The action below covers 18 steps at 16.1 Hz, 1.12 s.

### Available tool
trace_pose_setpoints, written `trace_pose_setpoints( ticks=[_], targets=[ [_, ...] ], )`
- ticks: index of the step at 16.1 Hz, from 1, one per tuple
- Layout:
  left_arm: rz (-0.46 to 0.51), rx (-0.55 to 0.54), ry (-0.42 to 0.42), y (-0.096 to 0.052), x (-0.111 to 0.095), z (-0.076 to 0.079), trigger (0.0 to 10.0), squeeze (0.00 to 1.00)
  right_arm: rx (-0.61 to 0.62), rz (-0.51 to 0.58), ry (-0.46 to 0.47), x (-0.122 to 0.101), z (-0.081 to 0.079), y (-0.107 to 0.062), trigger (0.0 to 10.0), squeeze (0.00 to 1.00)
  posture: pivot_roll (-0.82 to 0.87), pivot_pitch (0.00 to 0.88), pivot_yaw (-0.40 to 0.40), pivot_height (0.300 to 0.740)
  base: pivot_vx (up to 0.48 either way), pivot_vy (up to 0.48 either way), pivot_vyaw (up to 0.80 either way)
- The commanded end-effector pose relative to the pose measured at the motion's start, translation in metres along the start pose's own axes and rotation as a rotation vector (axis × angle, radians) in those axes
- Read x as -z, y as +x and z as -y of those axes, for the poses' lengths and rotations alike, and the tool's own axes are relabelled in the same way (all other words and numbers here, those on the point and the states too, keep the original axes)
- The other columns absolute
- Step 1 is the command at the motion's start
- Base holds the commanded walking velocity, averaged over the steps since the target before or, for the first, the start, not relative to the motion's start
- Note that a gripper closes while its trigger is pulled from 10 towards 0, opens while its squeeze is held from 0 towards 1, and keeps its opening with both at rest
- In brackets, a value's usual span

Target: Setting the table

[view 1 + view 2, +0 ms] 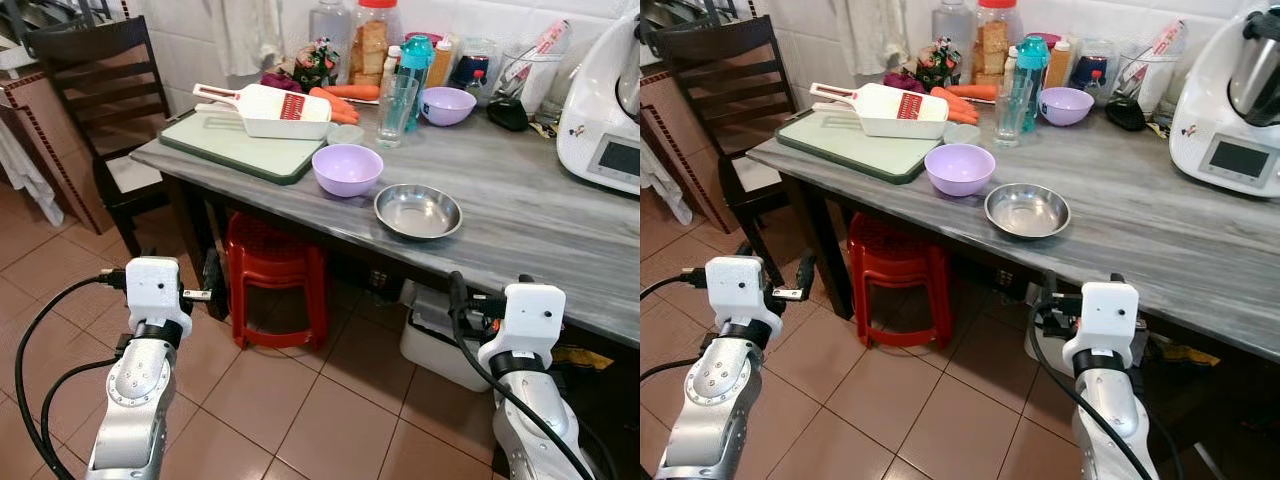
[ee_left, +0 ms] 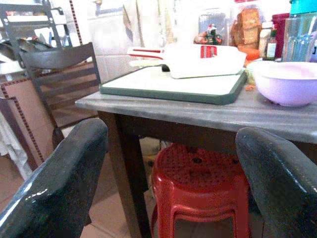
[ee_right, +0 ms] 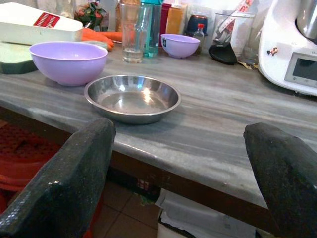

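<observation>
both grippers sit just in front of and above the near edge of the grey marble-look table [image 1: 540,215], empty — left gripper [image 2: 168,163] and right gripper [image 3: 178,168] fingers spread wide. round steel dish [image 3: 132,97] lies near that edge, just right of the lilac plastic bowl [image 3: 68,61] — judged the easiest first reach.

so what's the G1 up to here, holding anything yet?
Nothing held yet. The robot faces the grey table, both arms raised in front of its edge. The left gripper is open, facing the table's corner above the red stool. The right gripper is open, aimed at the steel bowl, with a purple bowl beside it. Both bowls sit untouched.
</observation>
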State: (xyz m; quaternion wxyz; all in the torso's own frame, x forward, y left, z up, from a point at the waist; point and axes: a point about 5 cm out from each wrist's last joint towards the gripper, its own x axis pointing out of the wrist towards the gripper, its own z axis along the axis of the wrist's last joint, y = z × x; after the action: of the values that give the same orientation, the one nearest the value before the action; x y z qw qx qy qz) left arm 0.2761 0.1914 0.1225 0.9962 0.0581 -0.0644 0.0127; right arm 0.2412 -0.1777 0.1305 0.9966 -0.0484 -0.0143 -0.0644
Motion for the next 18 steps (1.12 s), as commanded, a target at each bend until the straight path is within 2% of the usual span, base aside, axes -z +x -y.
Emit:
trace_pose_setpoints(
  ticks=[1, 2, 4, 5, 8, 10, 12, 13, 18],
  targets=[
    [0.021, 0.015, -0.003, 0.001, -0.004, 0.002, 10.0, 0.00, 0.006, 0.046, -0.001, -0.010, -0.002, 0.001, 10.0, 0.00, -0.02, 0.000, -0.012, 0.740, 0.000, 0.000, 0.00],
    [0.039, 0.019, -0.022, -0.001, 0.002, 0.003, 10.0, 0.00, 0.055, 0.111, -0.075, -0.016, -0.006, 0.005, 10.0, 0.00, -0.02, 0.000, -0.006, 0.740, 0.000, 0.000, 0.00],
    [0.038, 0.012, -0.042, -0.001, 0.008, 0.003, 10.0, 0.00, 0.068, 0.145, -0.114, -0.018, -0.008, 0.011, 10.0, 0.00, -0.02, 0.000, -0.005, 0.740, 0.000, 0.000, 0.00],
    [0.021, 0.018, -0.035, -0.001, 0.012, 0.004, 10.0, 0.00, 0.053, 0.148, -0.092, -0.017, -0.010, 0.015, 10.0, 0.00, -0.02, 0.000, -0.001, 0.740, 0.000, 0.000, 0.00],
    [0.009, 0.008, -0.033, -0.002, 0.014, 0.004, 10.0, 0.00, 0.063, 0.179, -0.106, -0.018, -0.012, 0.018, 10.0, 0.00, -0.01, 0.000, 0.008, 0.740, 0.000, 0.000, 0.00],
    [0.022, 0.015, -0.034, -0.001, 0.015, 0.005, 10.0, 0.00, 0.021, 0.186, -0.108, -0.014, -0.019, 0.013, 10.0, 0.00, -0.01, 0.000, 0.008, 0.740, 0.000, 0.000, 0.00],
    [0.026, 0.011, -0.018, -0.001, 0.018, 0.004, 10.0, 0.00, 0.033, 0.198, -0.136, -0.011, -0.019, 0.009, 10.0, 0.00, -0.02, 0.000, 0.009, 0.740, 0.000, 0.000, 0.00],
    [0.025, 0.003, -0.019, -0.002, 0.020, 0.003, 10.0, 0.00, 0.022, 0.172, -0.107, -0.007, -0.018, 0.009, 10.0, 0.00, -0.02, 0.000, 0.009, 0.740, 0.000, 0.000, 0.00],
    [0.027, 0.006, -0.030, -0.002, 0.021, 0.004, 10.0, 0.00, 0.033, 0.145, -0.073, -0.002, -0.016, 0.009, 10.0, 0.00, -0.02, 0.000, 0.002, 0.740, 0.000, 0.000, 0.00]
  ],
)
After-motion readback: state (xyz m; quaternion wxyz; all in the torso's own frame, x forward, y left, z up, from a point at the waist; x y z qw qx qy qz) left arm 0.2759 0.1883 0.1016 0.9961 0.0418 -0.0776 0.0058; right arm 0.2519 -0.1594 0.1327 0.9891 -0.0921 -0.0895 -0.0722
